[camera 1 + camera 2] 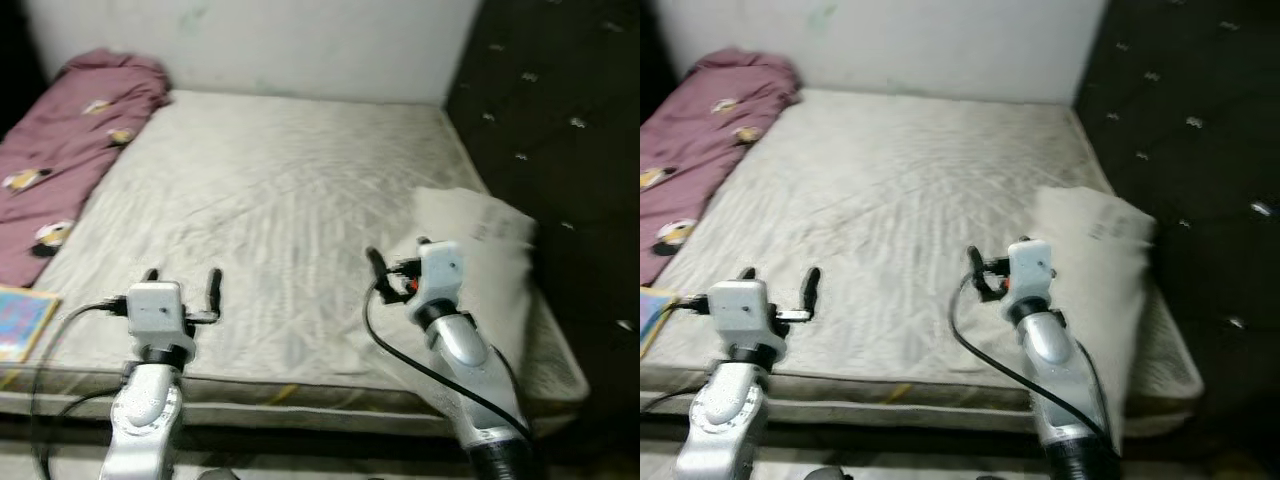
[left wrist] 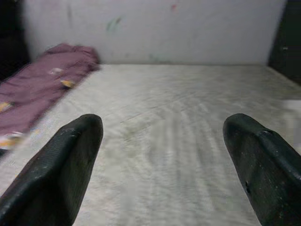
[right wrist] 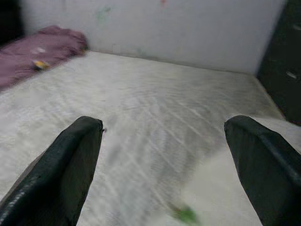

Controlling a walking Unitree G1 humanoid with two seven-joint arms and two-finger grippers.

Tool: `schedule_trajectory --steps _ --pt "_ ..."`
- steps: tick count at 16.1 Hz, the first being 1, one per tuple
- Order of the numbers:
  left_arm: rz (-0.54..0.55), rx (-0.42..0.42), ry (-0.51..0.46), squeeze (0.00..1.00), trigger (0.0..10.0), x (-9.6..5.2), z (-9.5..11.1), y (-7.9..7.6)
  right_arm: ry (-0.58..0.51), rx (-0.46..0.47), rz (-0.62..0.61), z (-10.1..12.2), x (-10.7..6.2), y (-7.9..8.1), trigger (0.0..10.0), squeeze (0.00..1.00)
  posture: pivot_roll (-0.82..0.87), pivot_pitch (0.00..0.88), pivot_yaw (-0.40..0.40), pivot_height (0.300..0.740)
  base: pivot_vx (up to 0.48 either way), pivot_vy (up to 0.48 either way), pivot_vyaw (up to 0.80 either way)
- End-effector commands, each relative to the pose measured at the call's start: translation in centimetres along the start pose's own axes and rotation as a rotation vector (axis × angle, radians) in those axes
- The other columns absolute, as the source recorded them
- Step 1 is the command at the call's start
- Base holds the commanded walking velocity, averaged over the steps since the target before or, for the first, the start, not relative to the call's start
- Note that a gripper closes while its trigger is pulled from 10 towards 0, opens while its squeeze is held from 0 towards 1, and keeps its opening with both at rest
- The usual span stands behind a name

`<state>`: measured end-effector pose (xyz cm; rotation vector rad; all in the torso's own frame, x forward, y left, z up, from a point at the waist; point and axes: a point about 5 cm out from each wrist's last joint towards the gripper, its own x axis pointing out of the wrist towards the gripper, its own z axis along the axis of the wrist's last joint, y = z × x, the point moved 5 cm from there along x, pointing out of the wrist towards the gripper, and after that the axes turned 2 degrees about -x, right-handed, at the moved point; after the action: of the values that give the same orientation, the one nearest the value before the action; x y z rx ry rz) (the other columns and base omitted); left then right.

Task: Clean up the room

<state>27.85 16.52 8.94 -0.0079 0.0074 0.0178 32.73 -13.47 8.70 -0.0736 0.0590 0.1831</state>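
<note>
Here, pillow [image 1: 480, 260] lies just beside right pincer [image 1: 397, 263]; fingers spread.

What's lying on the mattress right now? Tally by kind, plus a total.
Blanket, maroon, bunched along the robot's left edge: 1
Pillow, pale, at the right edge by the dark headboard: 1
Book, blue cover, at the near left corner: 1
Total: 3
Left gripper and right gripper hover open above the mattress, holding nothing.
</note>
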Motion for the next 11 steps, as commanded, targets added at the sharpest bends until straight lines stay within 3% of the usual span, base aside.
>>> schedule_trajectory --steps 1,9,11 --pt "-0.005 0.014 -0.007 0.0 10.0 -0.1 0.31 0.07 -0.022 -0.004 -0.006 0.77 0.23 -0.24 10.0 0.0 -0.01 0.0 -0.039 0.74 0.0 -0.345 0.0" --pt "-0.007 0.009 -0.006 0.0 10.0 -0.09 0.3 0.01 -0.02 -0.013 -0.009 0.7 0.25 -0.42 10.0 0.0 -0.01 0.0 -0.043 0.74 0.0 -0.356 0.0" --pt "0.014 -0.004 -0.017 0.0 10.0 -0.09 0.42 0.27 -0.018 -0.012 -0.009 0.64 0.19 -0.36 10.0 0.0 -0.01 0.0 -0.043 0.74 0.0 0.0 0.0"
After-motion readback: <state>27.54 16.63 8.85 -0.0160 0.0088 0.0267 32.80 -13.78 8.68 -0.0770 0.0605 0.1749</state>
